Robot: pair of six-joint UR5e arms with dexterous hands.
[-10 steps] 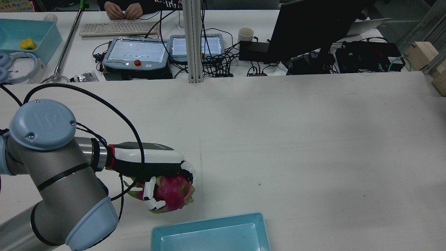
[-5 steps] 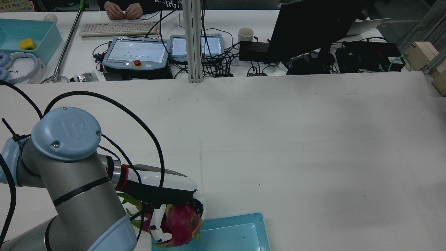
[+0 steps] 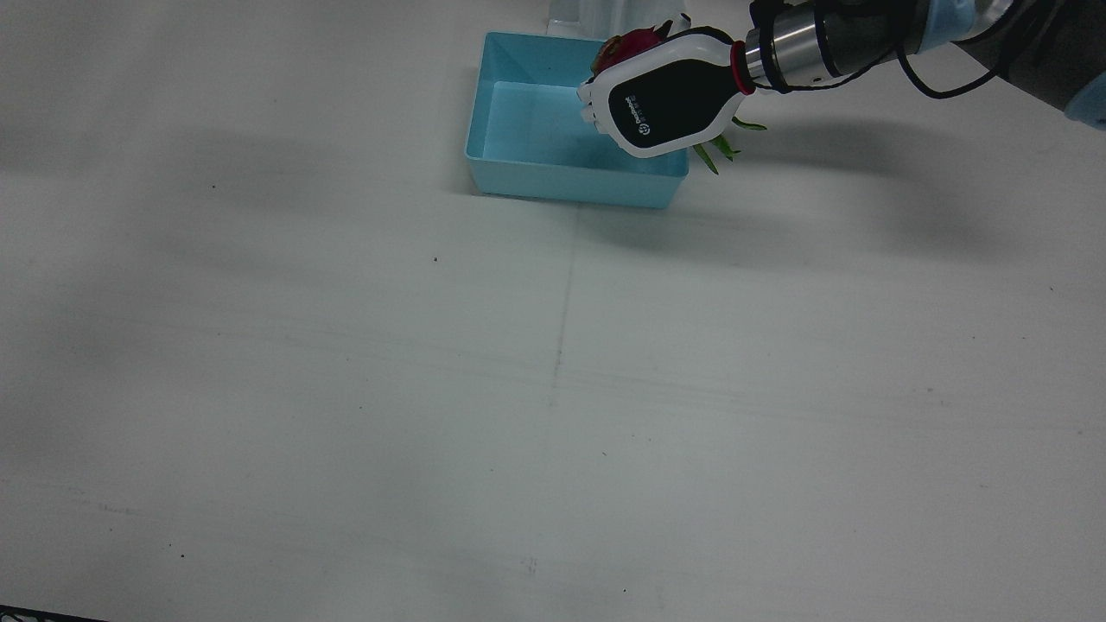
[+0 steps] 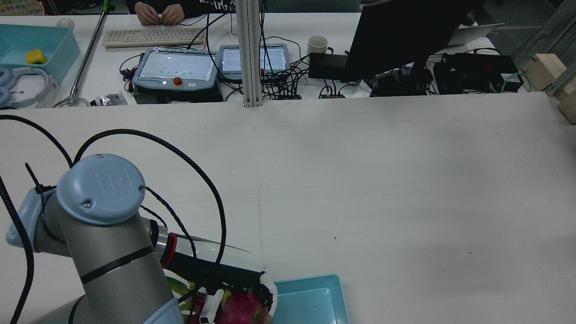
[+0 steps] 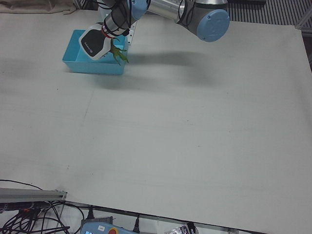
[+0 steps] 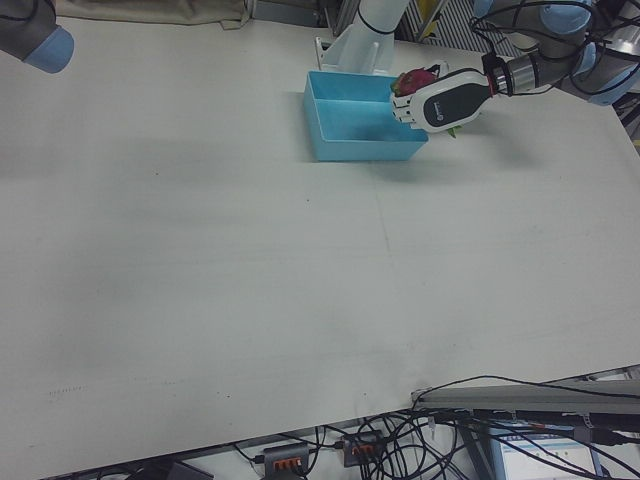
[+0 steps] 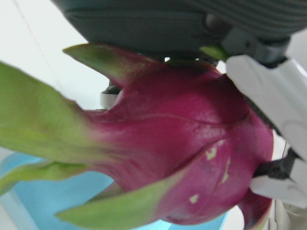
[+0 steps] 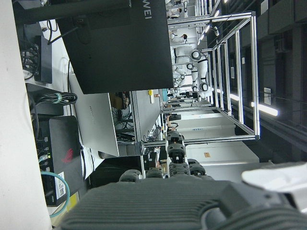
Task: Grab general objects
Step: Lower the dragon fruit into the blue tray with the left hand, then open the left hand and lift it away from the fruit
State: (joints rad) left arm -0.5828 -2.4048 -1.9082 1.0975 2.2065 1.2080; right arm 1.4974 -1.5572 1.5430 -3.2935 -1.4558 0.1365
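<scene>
Gripping the dragon fruit (image 3: 624,47) with closed fingers, the left hand (image 3: 661,97) hangs over the blue tray (image 3: 553,173).

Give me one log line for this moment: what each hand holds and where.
left hand: shut on dragon fruit | position: over edge of blue bin | right hand: empty, away from table | fruit: not released

The bin (image 3: 527,164) sits on the counter (image 3: 553,389) at its edge nearest the robot, close to the middle. The left hand (image 3: 670,95) hangs over the bin's side toward the left arm, with the dragon fruit (image 4: 240,308) under its palm, above the bin's rim.
</scene>
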